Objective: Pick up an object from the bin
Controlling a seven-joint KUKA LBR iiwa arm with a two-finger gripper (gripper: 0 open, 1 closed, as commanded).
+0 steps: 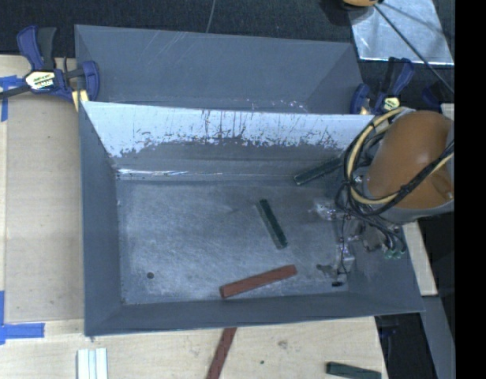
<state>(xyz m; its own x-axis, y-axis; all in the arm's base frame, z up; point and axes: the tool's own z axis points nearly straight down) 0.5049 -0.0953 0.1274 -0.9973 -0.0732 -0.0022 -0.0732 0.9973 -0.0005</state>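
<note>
- Reddish-brown flat stick lies on the floor of the bin, close to the front wall and a little right of the middle. It lies slantwise, its left end nearer the front wall and its right end turned toward the arm.
- Down at the floor in the front right corner stand the jaws, near the stick's right end but apart from it. The stick lies free. They are thin metal parts seen against grey metal, and I cannot tell whether they are spread or pressed together.
- At about the same depth, far over on the left of the floor, sits a small dark speck, well apart from everything else.
- Farther back, near the middle of the floor, lies a dark green stick. It is tilted, its upper end leaning left, and it touches neither the reddish-brown stick nor the arm.
- To its right hang the wrist's cables, yellow and black, looping under the orange cover that sits over the bin's right wall.
- At the foot of the back wall, on the right, lies a second dark stick, slanted, its right end close to the cables.
- That back wall is scratched and streaked along its lower part.
</note>
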